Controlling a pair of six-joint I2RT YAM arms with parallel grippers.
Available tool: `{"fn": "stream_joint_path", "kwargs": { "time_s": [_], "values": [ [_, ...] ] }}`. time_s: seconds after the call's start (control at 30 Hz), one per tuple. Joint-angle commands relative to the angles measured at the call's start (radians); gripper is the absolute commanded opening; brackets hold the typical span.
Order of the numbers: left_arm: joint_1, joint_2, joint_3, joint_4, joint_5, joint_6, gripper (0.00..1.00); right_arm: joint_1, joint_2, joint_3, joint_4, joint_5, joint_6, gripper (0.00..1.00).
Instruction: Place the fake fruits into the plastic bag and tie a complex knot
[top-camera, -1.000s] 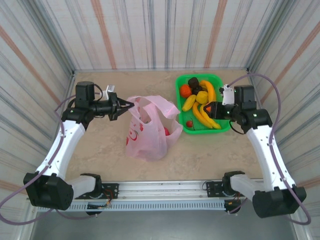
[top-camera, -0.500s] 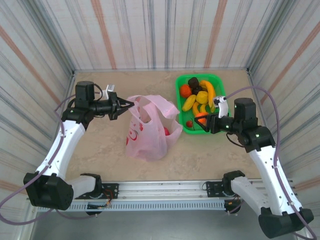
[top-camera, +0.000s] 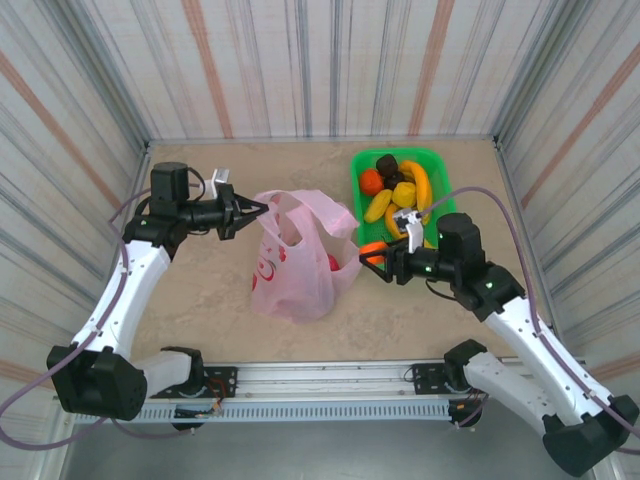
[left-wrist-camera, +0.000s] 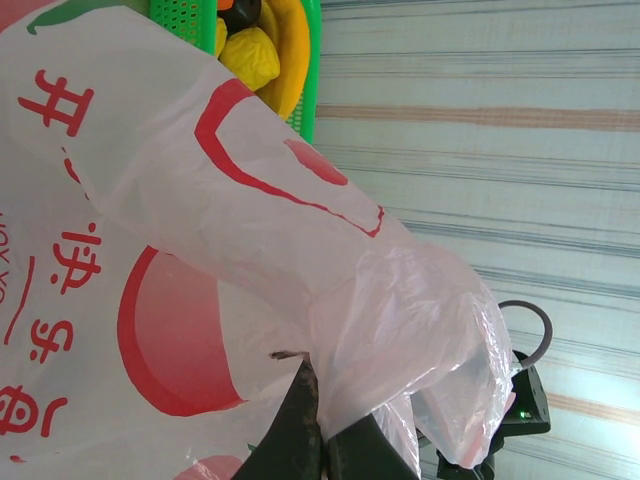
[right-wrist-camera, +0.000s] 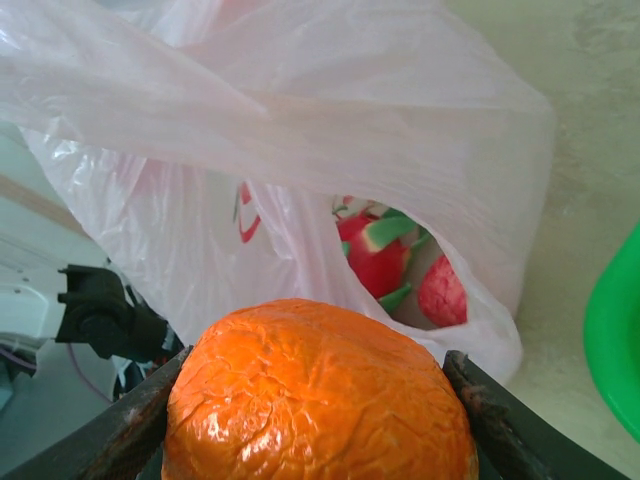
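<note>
Striped walls (top-camera: 300, 70), beige table (top-camera: 200, 295): my left hand (top-camera: 252, 210) clamps the plastic bag (top-camera: 295, 270) mid-table; my right hand (top-camera: 372, 252) grips an orange (right-wrist-camera: 320, 390) just beside it, near the far-right green tray (top-camera: 396, 151).

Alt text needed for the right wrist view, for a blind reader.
The right gripper holds an orange in front of the open plastic bag. Inside lie a dragon fruit and a small red piece; the edge of a green tray shows at right.
</note>
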Motion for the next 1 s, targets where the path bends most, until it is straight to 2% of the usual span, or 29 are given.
{"fn": "stream_joint_path", "kwargs": {
  "time_s": [0.0, 0.23, 0.47, 0.97],
  "values": [
    [0.008, -0.010, -0.005, 0.013, 0.025, 0.021, 0.00, 0.040, 0.030, -0.012, 0.118, 0.033, 0.037, 0.53],
    [0.008, -0.009, 0.005, 0.010, 0.025, 0.020, 0.00, 0.124, 0.139, -0.020, 0.226, 0.026, 0.053, 0.53],
    [0.008, -0.005, 0.008, 0.007, 0.028, 0.024, 0.00, 0.193, 0.249, -0.026, 0.346, 0.098, 0.064, 0.53],
    [0.008, 0.003, 0.027, 0.002, 0.035, 0.034, 0.00, 0.193, 0.347, 0.046, 0.317, 0.298, -0.031, 0.54]
  ]
}}
